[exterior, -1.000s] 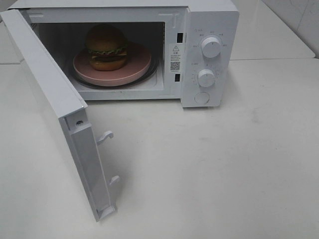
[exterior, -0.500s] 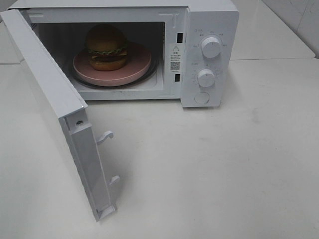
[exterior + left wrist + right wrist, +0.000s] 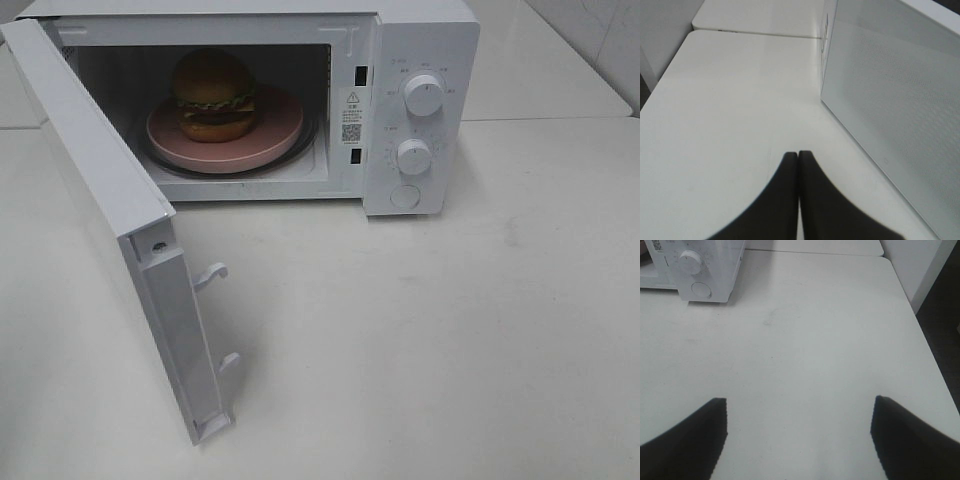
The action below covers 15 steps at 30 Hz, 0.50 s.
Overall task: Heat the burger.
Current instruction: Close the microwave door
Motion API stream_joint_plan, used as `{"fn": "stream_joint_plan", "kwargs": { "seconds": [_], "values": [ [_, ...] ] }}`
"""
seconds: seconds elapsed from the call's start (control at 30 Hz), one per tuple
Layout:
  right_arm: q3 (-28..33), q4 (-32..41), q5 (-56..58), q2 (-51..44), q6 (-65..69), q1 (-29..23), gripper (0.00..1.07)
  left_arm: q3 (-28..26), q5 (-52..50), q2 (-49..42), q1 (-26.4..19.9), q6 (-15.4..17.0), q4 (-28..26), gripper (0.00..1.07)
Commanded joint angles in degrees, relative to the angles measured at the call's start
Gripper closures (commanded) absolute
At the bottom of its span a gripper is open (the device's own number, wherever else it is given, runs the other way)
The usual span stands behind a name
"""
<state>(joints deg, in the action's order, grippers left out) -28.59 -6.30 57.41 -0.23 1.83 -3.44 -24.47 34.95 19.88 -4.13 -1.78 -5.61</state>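
The burger (image 3: 212, 95) sits on a pink plate (image 3: 270, 135) inside the open white microwave (image 3: 420, 40) at the back of the table. The microwave door (image 3: 110, 200) stands wide open, swung toward the front left. Neither gripper shows in the exterior view. In the left wrist view my left gripper (image 3: 798, 156) is shut and empty, low over the table beside the door's outer face (image 3: 890, 100). In the right wrist view my right gripper (image 3: 800, 407) is open and empty above bare table, well away from the microwave's control panel (image 3: 692, 272).
Two white knobs (image 3: 424, 94) and a round button (image 3: 405, 197) are on the microwave's right panel. Two latch hooks (image 3: 212, 274) stick out from the door's edge. The white table (image 3: 450, 330) stretches in front of the microwave; its right edge (image 3: 920, 335) shows in the right wrist view.
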Motion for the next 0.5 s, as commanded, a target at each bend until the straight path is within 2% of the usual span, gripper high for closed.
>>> {"fn": "stream_joint_plan", "kwargs": {
  "seconds": [0.03,0.07,0.13,0.23,0.27,0.33,0.4,0.5],
  "values": [
    [0.2,-0.2,-0.4,-1.6,0.5,0.3,0.31,2.7,-12.0,4.2,-0.3,-0.1,0.1,1.07],
    [0.2,-0.2,-0.4,-1.6,0.5,0.3,0.31,2.7,-12.0,4.2,-0.3,-0.1,0.1,1.07],
    [0.2,-0.2,-0.4,-1.6,0.4,0.3,0.31,5.6,-21.7,7.3,-0.3,-0.5,0.1,1.07],
    [0.2,-0.2,-0.4,-1.6,0.4,0.3,0.31,6.6,-25.3,8.3,-0.3,-0.6,0.2,1.07],
    [0.2,-0.2,-0.4,-1.6,0.4,0.3,0.31,8.8,-32.7,10.1,-0.3,-1.1,0.2,1.07],
    [0.2,-0.2,-0.4,-1.6,0.4,0.3,0.31,10.0,-35.6,11.1,-0.3,-1.5,0.2,1.07],
    [0.2,-0.2,-0.4,-1.6,0.5,0.3,0.31,13.7,-48.5,15.4,-0.3,-2.0,0.6,1.07],
    [0.2,-0.2,-0.4,-1.6,0.5,0.3,0.31,14.3,-50.6,16.7,-0.3,-2.0,0.6,1.07]
  ]
}}
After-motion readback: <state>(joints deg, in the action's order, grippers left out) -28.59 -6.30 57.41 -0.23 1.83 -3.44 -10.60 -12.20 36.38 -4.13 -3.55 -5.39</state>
